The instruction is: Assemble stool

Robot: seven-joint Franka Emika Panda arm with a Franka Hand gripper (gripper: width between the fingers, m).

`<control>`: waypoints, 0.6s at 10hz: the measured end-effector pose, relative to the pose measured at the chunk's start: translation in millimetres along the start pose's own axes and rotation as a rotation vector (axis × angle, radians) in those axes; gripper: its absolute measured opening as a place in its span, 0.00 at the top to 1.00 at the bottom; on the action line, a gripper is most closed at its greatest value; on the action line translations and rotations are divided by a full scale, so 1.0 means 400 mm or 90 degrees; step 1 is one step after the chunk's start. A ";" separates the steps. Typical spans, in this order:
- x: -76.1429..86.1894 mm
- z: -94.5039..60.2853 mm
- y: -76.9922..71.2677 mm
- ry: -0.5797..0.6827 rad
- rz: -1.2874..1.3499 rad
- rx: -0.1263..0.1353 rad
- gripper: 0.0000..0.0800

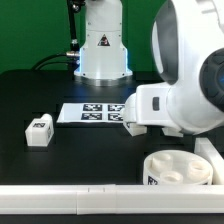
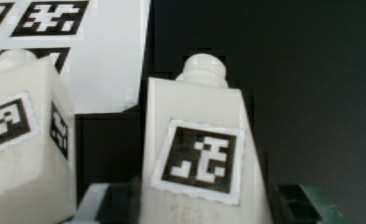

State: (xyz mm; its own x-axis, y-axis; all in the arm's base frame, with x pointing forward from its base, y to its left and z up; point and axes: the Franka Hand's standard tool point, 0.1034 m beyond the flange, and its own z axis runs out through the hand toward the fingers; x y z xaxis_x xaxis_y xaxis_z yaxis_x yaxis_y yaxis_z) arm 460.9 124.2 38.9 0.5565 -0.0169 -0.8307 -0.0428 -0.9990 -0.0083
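In the wrist view a white stool leg (image 2: 201,140) with a black-and-white tag lies lengthwise between my gripper (image 2: 206,205) fingers, peg end pointing away. One finger (image 2: 103,203) and the other (image 2: 315,203) press close on its two sides, so the gripper is shut on it. A second tagged leg (image 2: 23,120) lies right beside it. In the exterior view the arm's white housing hides the gripper and these legs. Another leg (image 1: 39,130) stands alone at the exterior view's left. The round seat (image 1: 180,168) with recessed sockets sits at the lower right.
The marker board (image 1: 95,112) lies flat in the middle of the black table and also shows in the wrist view (image 2: 82,45), just beyond the two legs. A long white rail (image 1: 70,200) runs along the front edge. The robot base (image 1: 103,45) stands at the back.
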 end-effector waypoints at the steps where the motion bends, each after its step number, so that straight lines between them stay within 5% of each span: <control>1: -0.035 -0.050 0.004 0.005 -0.023 0.001 0.60; 3: -0.067 -0.162 0.008 0.108 -0.070 0.009 0.60; 6: -0.048 -0.161 0.008 0.234 -0.073 0.013 0.60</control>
State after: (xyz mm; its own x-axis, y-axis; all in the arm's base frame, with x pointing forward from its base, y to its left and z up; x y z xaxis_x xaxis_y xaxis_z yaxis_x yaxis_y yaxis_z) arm 503.4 118.7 90.6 0.8187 0.0778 -0.5690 0.0228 -0.9944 -0.1031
